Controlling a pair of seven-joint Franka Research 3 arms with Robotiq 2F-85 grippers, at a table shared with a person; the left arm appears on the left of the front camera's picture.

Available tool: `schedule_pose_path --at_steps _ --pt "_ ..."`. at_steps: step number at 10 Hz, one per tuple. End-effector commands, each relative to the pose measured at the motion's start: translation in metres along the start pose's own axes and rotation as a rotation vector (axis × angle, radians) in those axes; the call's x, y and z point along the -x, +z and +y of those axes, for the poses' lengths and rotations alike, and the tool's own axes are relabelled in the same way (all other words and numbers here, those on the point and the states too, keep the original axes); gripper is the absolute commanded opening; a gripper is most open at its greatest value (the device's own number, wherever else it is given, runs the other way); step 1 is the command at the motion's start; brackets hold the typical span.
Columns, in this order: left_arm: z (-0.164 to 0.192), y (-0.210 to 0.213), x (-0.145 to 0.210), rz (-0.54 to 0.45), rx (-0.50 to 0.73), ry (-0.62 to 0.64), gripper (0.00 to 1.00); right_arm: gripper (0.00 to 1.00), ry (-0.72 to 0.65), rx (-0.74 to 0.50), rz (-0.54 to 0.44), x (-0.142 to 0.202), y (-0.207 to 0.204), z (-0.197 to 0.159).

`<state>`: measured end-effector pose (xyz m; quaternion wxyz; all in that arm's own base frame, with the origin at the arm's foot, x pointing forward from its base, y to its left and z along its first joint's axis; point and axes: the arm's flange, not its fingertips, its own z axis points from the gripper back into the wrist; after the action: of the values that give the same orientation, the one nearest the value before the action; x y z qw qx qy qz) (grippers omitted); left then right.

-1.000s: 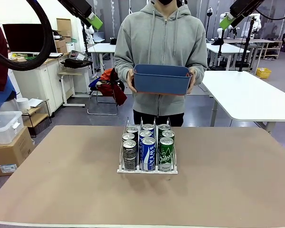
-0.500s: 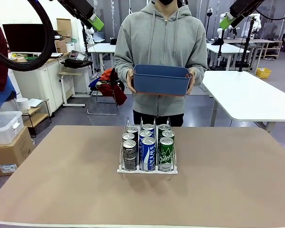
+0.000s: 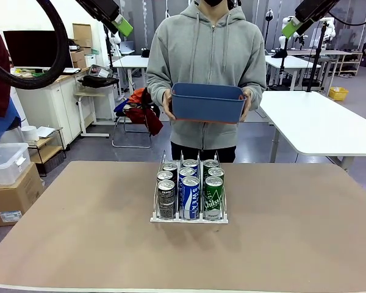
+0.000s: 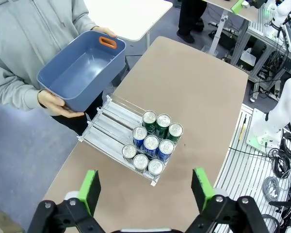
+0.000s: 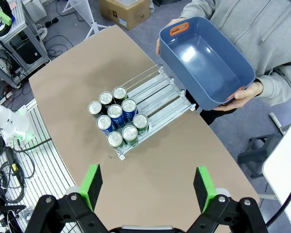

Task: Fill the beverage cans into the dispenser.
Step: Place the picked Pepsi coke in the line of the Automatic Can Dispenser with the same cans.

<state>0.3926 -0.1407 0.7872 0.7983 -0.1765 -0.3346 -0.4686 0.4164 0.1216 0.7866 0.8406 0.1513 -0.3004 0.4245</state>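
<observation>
Several beverage cans (image 3: 190, 194) stand in the clear three-lane dispenser (image 3: 156, 215) at the table's middle: dark grey in the left lane, blue in the centre, green on the right. From above, the cans (image 4: 153, 143) (image 5: 117, 122) crowd the rack's front end, and the rear of the dispenser (image 4: 109, 124) (image 5: 160, 94) is bare. My left gripper (image 3: 122, 27) (image 4: 146, 190) hangs high at the upper left, open and holding nothing. My right gripper (image 3: 291, 27) (image 5: 148, 187) hangs high at the upper right, also open with nothing in it.
A person stands at the far side holding a blue tub (image 3: 207, 102) (image 4: 82, 68) (image 5: 203, 60) in both hands at chest height; it looks empty inside. The brown table (image 3: 293, 232) has bare room to the left, right and front of the rack. Boxes stand on the floor at left.
</observation>
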Motion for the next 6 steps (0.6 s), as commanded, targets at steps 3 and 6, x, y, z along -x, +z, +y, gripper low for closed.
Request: schedule_pose_path --at_steps 3,6 --pt "0.0004 0.0016 0.0033 -0.004 0.003 -0.001 1.00 1.00 0.002 -0.007 -0.001 0.0017 -0.0002 0.0009" --pt "0.0004 0.0016 0.0033 -0.004 0.003 -0.001 1.00 1.00 0.002 -0.007 -0.001 0.0017 -0.0002 0.0009"
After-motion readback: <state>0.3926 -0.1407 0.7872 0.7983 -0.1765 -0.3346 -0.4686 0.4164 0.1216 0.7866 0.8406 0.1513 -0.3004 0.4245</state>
